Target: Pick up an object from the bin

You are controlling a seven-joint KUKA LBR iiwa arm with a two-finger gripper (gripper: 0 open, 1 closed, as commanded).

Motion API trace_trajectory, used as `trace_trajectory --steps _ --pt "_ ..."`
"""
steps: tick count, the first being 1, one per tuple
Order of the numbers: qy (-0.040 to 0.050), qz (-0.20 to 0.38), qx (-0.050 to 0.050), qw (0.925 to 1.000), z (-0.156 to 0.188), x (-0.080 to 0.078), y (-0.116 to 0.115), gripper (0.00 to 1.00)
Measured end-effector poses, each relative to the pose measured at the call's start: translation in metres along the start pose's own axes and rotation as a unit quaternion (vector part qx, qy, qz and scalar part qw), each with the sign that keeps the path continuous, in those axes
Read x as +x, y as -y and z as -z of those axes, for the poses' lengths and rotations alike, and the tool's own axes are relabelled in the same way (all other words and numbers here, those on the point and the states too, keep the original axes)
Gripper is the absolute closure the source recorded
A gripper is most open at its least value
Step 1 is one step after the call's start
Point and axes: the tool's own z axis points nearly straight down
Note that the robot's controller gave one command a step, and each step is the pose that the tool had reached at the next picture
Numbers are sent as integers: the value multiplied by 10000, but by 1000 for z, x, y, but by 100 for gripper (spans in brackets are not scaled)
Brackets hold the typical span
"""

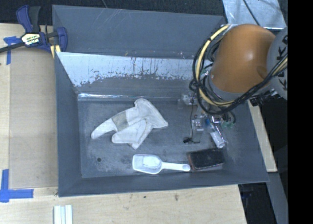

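Fingers point(197, 127) of the gripper point(208, 141) are just beyond the flat black block point(206, 159) at the near right of the bin point(66, 135); whether they have gripped anything cannot be told. A white scoop point(151, 163) lies to the block's left.

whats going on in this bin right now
A robot arm reaches into the grey metal bin from the right. Its gripper is down near the floor on the right side, just behind a dark flat rectangular object by the front right corner. Whether it has gripped anything cannot be told. A white plastic scoop lies left of the dark object, and a crumpled white cloth lies in the middle.
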Motion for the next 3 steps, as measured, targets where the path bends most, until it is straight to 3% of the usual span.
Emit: trace_trajectory --steps 1,2,3 --pt "44 0 0 10000 4 -2 0 0" --pt "64 198 2 9998 -61 16 -19 0" --pt "18 96 -2 10000 -85 32 -32 0"
